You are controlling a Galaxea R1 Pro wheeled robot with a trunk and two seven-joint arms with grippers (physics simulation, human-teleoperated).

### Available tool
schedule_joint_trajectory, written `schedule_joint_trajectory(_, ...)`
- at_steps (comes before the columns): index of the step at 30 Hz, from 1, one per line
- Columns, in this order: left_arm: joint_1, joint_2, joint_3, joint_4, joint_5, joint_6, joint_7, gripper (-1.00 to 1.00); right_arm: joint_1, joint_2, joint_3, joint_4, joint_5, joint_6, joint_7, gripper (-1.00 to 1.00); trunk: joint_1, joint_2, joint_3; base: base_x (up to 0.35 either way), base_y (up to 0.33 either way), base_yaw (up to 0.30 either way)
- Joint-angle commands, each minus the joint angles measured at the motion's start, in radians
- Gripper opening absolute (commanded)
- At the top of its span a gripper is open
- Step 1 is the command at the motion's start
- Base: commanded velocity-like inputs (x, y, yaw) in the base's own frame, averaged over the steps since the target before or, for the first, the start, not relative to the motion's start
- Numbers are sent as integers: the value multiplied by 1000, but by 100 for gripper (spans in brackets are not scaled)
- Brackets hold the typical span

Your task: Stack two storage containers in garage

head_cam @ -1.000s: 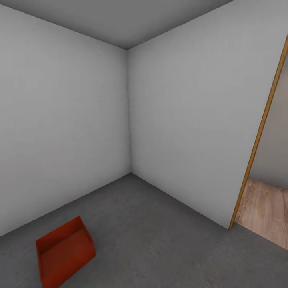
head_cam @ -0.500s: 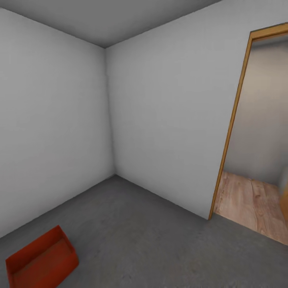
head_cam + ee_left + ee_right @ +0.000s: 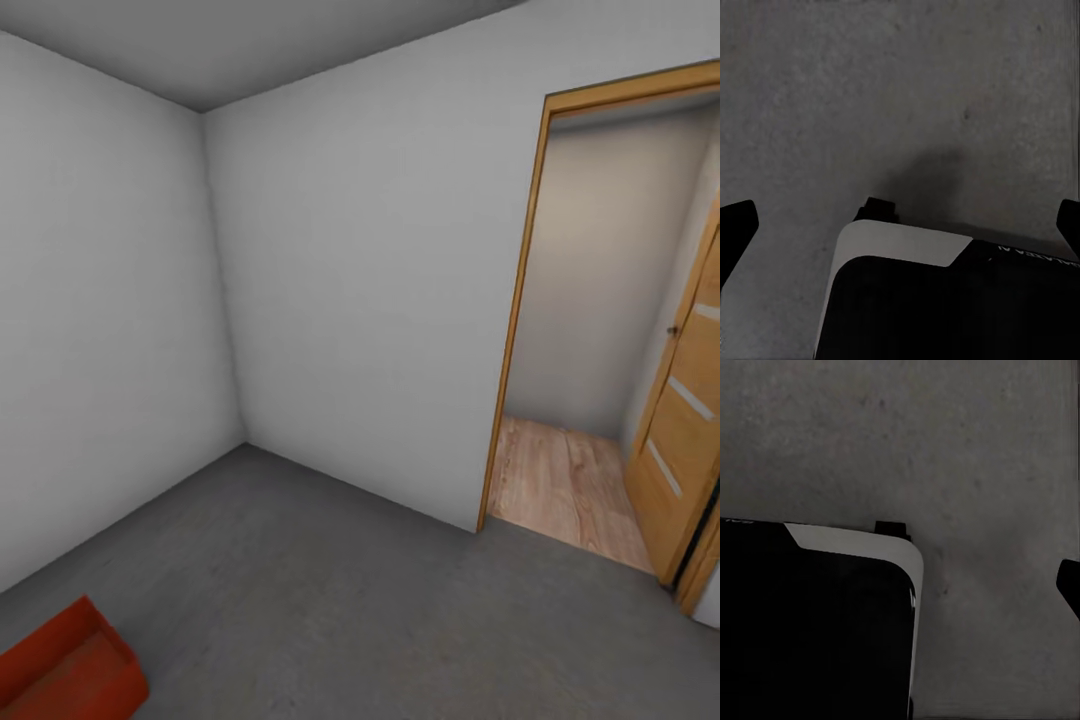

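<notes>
One red-orange open-top storage container sits on the garage's dark grey concrete floor, cut off by the lower left corner of the head view. My left gripper hangs open over bare concrete with nothing between its fingers, whose dark fingertips stand far apart at the picture's two sides. In the right wrist view, one of the right gripper's fingertips shows at the edge over the same concrete, spread wide and holding nothing.
Two plain light grey walls meet in a corner. An open doorway with a wooden frame leads onto pale wood plank flooring. An orange wooden door stands open beside it. My dark base lies under both wrists.
The camera has turned right: the container has slid toward the picture's lower left corner and is partly cut off. More of the doorway and the orange door have come into view.
</notes>
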Motion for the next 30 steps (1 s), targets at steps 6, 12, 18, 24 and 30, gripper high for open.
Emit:
schedule_joint_trajectory(6, 0, 0, 3, -1, 4, -3, 2, 100, -1, 0, 10, 4, -9, -4, 2, 100, 0, -1, -1, 0, 0, -300)
schedule_joint_trajectory(12, 0, 0, 3, -1, 5, -3, 2, 100, -1, 0, 8, 3, -11, -5, 1, 100, 0, -1, -1, 0, 0, -300)
schedule_joint_trajectory(18, 0, 0, 3, -1, 5, -3, 2, 100, -1, 1, 7, 3, -13, -5, 1, 100, 0, -1, -1, 0, 0, -300)
schedule_joint_trajectory(24, 0, 0, 4, -1, 7, -3, 2, 100, -1, 2, 7, 3, -12, -4, 1, 100, 0, -1, -1, 0, 0, -300)
schedule_joint_trajectory(30, 0, 0, 5, -1, 7, -3, 2, 100, -1, 3, 6, 3, -13, -4, 1, 100, 0, -1, -1, 0, 0, -300)
